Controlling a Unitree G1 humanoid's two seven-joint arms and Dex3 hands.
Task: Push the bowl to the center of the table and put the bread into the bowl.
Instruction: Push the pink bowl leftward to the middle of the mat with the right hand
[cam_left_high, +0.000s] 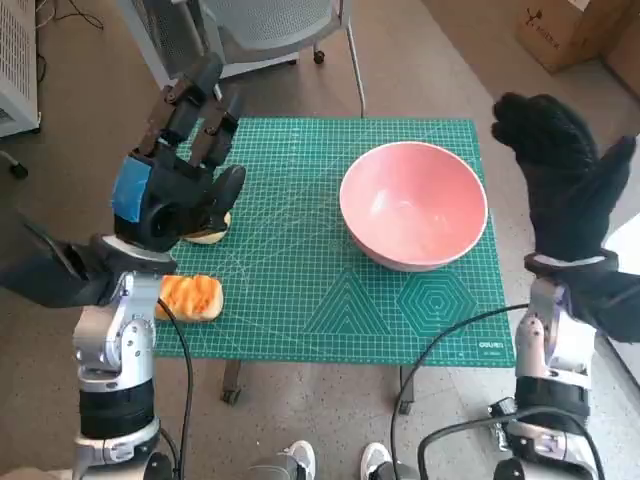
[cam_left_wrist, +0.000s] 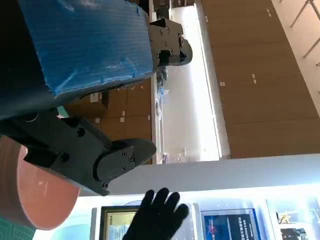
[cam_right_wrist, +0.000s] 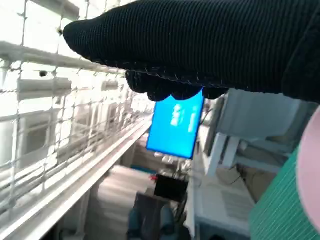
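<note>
Green cutting mat (cam_left_high: 300, 300) covers the small table; grey chair (cam_left_high: 270, 30) at the far edge, cardboard box (cam_left_high: 575, 30) far right.

I see the pink bowl (cam_left_high: 414, 217) right of the mat's centre, upright. The bread (cam_left_high: 188, 297) lies at the mat's near-left edge, just near of my left hand (cam_left_high: 170, 190). A second pale piece (cam_left_high: 210, 234) shows under that hand. Left hand is raised above the mat's left side, fingers spread and pointing far, holding nothing. Right hand (cam_left_high: 565, 175) is lifted off the table's right edge, beside the bowl and apart from it, glove fingers apart and holding nothing.
</note>
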